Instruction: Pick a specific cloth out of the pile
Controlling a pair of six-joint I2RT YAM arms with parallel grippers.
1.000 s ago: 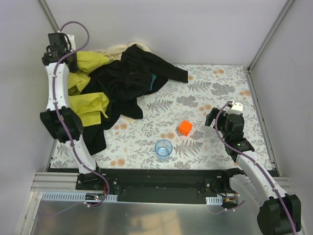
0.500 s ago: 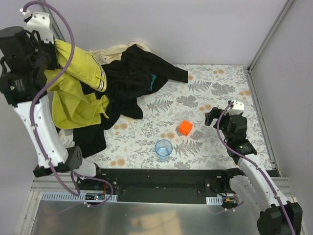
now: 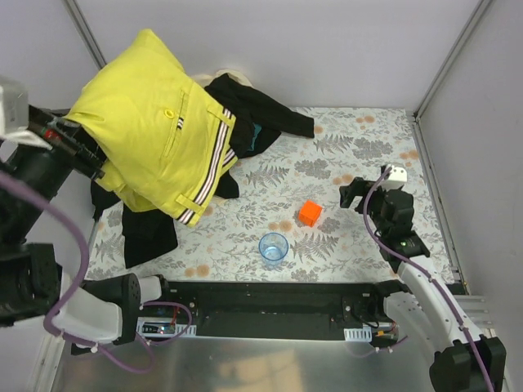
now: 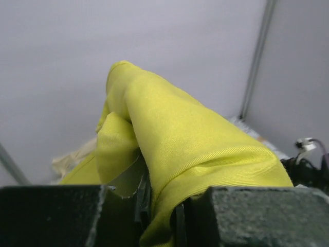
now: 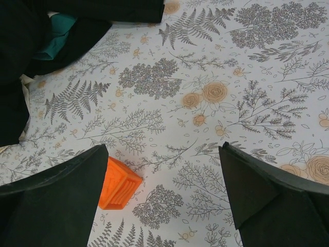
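Note:
The yellow cloth [image 3: 155,122] hangs high above the table's left side, spread wide, with a button, pocket seams and black-and-white striped hem bands. My left gripper [image 4: 159,216] is shut on a fold of the yellow cloth [image 4: 195,149]; in the top view the cloth hides its jaws. The pile [image 3: 245,114] of black garments lies at the back left, with a bit of teal fabric [image 3: 257,133] and a sliver of cream cloth [image 3: 233,72]. My right gripper [image 5: 164,180] is open and empty, low over the table's right part.
An orange block [image 3: 310,213] lies mid-table, and it shows beside my right gripper's left finger [image 5: 118,182]. A clear blue cup [image 3: 274,247] stands near the front edge. A black garment [image 3: 147,233] drapes at the front left. Grey walls close the back and sides.
My left arm has risen steeply and swung toward the camera, lifting the yellow cloth off the pile so that it now hangs spread open. The right arm has barely moved.

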